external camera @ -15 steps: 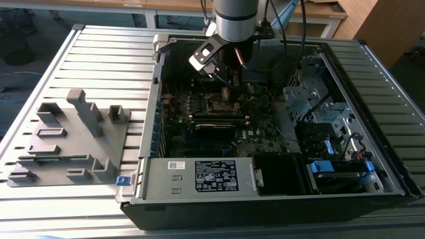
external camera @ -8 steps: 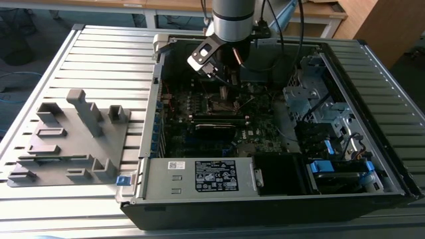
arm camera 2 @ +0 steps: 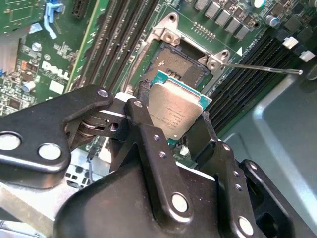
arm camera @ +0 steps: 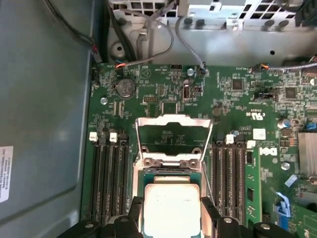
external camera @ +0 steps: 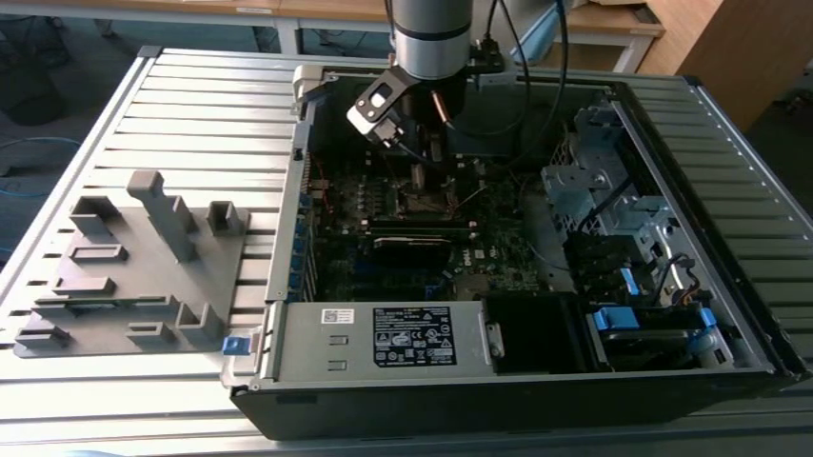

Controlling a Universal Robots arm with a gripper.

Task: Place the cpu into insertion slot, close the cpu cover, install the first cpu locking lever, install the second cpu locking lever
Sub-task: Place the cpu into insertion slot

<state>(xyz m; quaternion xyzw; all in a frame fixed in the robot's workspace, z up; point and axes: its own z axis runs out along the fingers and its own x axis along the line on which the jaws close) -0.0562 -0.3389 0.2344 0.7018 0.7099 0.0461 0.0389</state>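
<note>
A slatted metal bench [external camera: 190, 105] was seen in the exterior view, and an open computer case [external camera: 508, 400] was laid flat on it. A grey holder block [external camera: 128, 276] was set on the bench beside the case, toward the exterior view's left. The robot arm [external camera: 429, 38] was reached down into the case, over the green motherboard [arm camera: 237, 99].

The pincer [arm camera 2: 174, 103] was clamped on the cpu [arm camera 2: 176, 114], with one finger pressed on each of two opposite edges. The chip was held with its grey metal top up, just over the insertion slot [arm camera 2: 173, 59] and a little to one side of it. Part of the slot's dark middle was left uncovered. The chip was judged not yet dropped in.

The cpu cover [arm camera: 173, 120] was stood open at one edge of the slot, out of the way. One thin locking lever [arm camera 2: 262, 68] was swung out to the side.

For this step to be done well, it was judged that the chip should be kept flat and its corners lined up with the slot's silver rim. It should be brought straight down and never slid sideways. It should be let go only once it lies level, with no hard push.
</note>
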